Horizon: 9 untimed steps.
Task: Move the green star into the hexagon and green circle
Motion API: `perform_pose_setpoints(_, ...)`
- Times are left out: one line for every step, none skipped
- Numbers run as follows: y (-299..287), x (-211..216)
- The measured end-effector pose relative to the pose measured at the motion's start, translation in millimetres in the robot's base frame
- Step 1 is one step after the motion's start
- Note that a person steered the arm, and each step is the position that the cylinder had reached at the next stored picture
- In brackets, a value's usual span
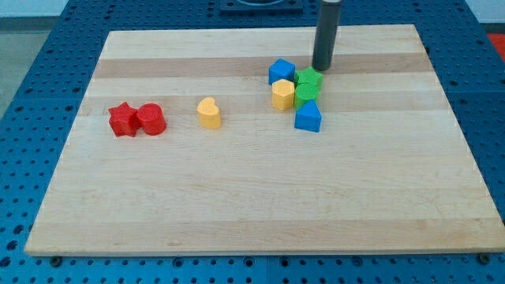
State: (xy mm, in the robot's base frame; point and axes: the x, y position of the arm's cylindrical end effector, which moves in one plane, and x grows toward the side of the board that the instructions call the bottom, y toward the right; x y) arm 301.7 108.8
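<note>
A wooden board [260, 197] is shown on a blue perforated table [31, 79]. The dark rod descends from the view's top, its upper part cut off by the frame edge; my tip [322, 69] is seen at the board surface, just above and to the right of a tight cluster of blocks. No jaws are fitted to the rod, so nothing is grasped.

In the cluster, a blue block [281, 72], its shape hard to make out, is placed at upper left; a yellow hexagon [283, 94] lies just below it. Two green blocks are pressed together to the right: the upper one [310, 79], nearest the tip, and the lower one [306, 93], touching the hexagon. The upper is the star and the lower the circle. A blue block [308, 117] sits at the cluster's bottom.

Well apart, toward the view's left, a yellow heart [208, 113] is seen alone, and a red star [122, 120] touches a red cylinder [151, 119].
</note>
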Motion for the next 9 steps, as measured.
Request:
perform_pose_setpoints(2, 6)
perform_pose_setpoints(-3, 12)
perform_pose_setpoints(-11, 16)
perform_pose_setpoints(-17, 16)
perform_pose_setpoints(-24, 16)
perform_pose_setpoints(-26, 17)
perform_pose_setpoints(-32, 21)
perform_pose_setpoints(-36, 24)
perform_pose_setpoints(-36, 24)
